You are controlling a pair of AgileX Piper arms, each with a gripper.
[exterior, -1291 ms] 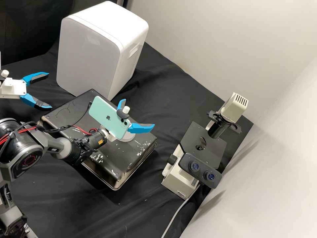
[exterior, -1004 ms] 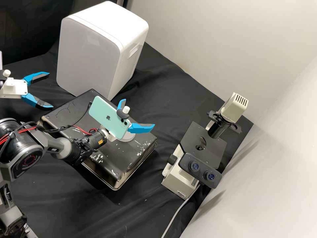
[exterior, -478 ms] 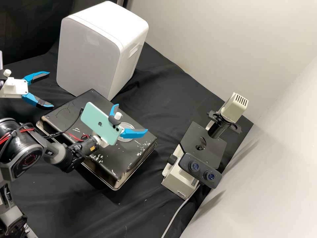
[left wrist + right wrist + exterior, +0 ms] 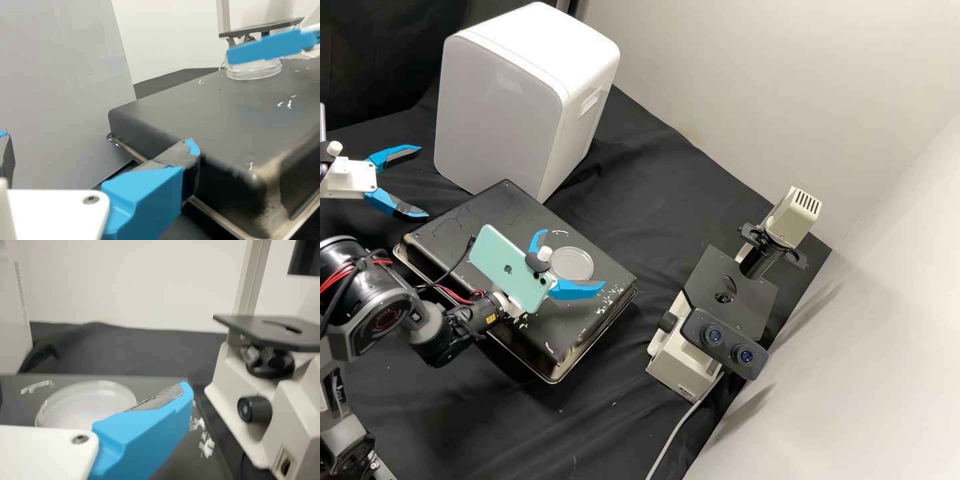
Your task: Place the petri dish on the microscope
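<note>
- Left claw (image 4: pixel 420 181): far left, above the black cloth-covered worktop (image 4: pixel 653 180). Blue fingers spread wide, gripping nothing. It sits just off the left corner of the tray.
- Tall white rounded plastic cabinet (image 4: pixel 520 93): stands behind the tray, close to its far edge.
- Black upturned metal tray with white scuffs (image 4: pixel 473 227): lies flat on the worktop, centre-left.
- Clear round petri dish (image 4: pixel 571 265): lies flat on top of the tray, toward its right end, well apart from the microscope.
- Right claw (image 4: pixel 574 258): over the tray, fingers spread, one on either side of the dish. Cannot tell whether they touch it. In the left wrist view one blue finger crosses just above the dish rim.
- A strip of black cloth separates the tray from the microscope.
- Beige-and-black microscope (image 4: pixel 683 360): at the right, near the white wall (image 4: pixel 787 80).
- Its flat black stage (image 4: pixel 743 307) has a dark lamp column (image 4: pixel 757 263) rising at the far edge.
- Twin black eyepieces (image 4: pixel 727 343) sit at the stage's near edge.
- Grey cable (image 4: pixel 677 433): trails from the microscope base toward the front.
</note>
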